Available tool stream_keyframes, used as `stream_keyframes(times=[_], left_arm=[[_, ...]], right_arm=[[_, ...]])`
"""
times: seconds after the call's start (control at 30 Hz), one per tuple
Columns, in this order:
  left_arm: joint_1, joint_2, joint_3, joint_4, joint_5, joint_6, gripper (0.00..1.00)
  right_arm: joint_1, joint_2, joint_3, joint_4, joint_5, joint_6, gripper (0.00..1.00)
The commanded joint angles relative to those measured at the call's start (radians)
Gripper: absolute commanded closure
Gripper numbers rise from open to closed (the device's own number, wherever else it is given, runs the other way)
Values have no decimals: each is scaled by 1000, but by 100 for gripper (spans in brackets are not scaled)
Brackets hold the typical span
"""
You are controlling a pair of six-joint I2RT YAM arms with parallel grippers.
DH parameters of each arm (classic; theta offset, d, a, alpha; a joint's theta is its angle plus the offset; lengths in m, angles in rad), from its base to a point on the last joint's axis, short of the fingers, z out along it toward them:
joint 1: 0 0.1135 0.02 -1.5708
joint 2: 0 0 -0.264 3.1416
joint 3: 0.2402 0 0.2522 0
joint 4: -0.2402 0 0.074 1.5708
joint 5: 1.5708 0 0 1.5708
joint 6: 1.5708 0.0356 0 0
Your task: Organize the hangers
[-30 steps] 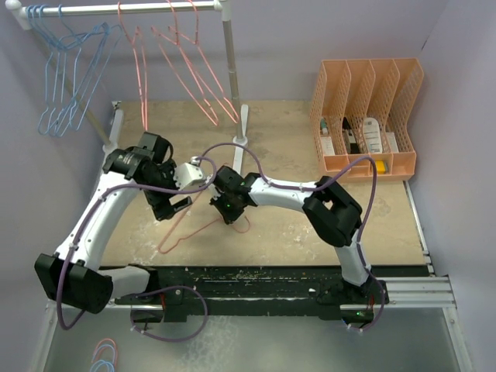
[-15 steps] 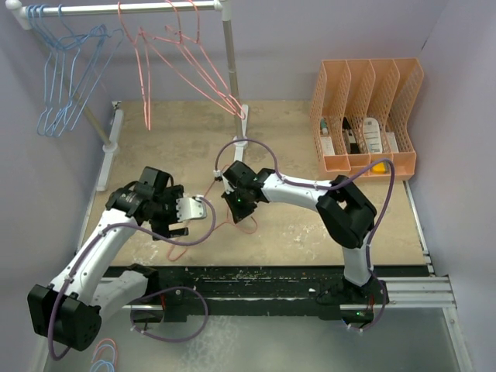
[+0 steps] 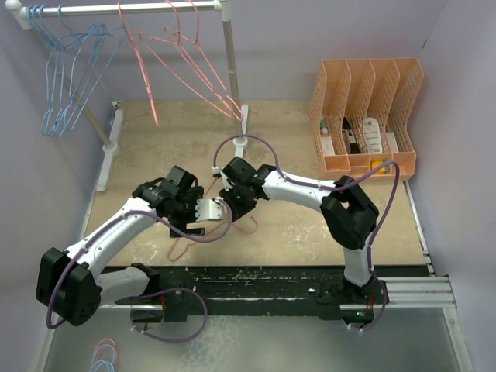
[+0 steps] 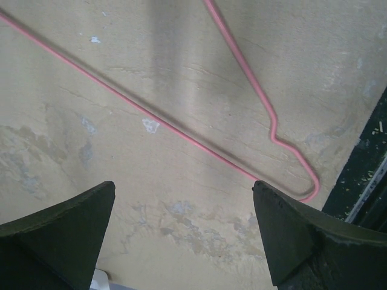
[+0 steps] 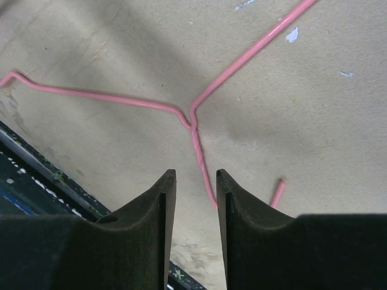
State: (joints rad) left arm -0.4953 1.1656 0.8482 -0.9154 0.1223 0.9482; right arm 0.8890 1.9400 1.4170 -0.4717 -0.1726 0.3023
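Observation:
A pink hanger (image 3: 188,246) lies flat on the table. In the right wrist view its twisted neck (image 5: 195,142) runs down to the inner edge of one finger, and its hook end (image 5: 277,192) shows beside it. My right gripper (image 3: 232,204) (image 5: 195,173) hovers over the neck with a narrow gap between its jaws and is not clamped. My left gripper (image 3: 209,211) (image 4: 183,184) is wide open and empty over the hanger's lower corner (image 4: 302,181). Several blue hangers (image 3: 70,70) and pink hangers (image 3: 186,62) hang on the rack.
The white pole rack (image 3: 124,9) stands at the back left, with its post (image 3: 232,77) near the middle. An orange file holder (image 3: 368,116) stands at the back right. The two grippers are almost touching. More hangers (image 3: 105,356) lie below the table's near edge.
My left gripper has swung down and right to sit beside the right gripper. My right gripper has shifted slightly over the hanger's neck. The hanging pink hangers are swaying.

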Motion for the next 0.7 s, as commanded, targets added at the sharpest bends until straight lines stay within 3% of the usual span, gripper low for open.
stream_keyframes(times=[0.0,0.2,0.67], left_arm=[[-13,-37,-30,125,-44,-30,1],[-14,-32,-36,167,-66,-50,1],[-40,-68,-39,89,-84,-11,1]], right_arm=[[0,4,19,-54,55,-31,63],[27,63,75,-91,73,-60,60],[69,173,164,-190,129,-87,59]])
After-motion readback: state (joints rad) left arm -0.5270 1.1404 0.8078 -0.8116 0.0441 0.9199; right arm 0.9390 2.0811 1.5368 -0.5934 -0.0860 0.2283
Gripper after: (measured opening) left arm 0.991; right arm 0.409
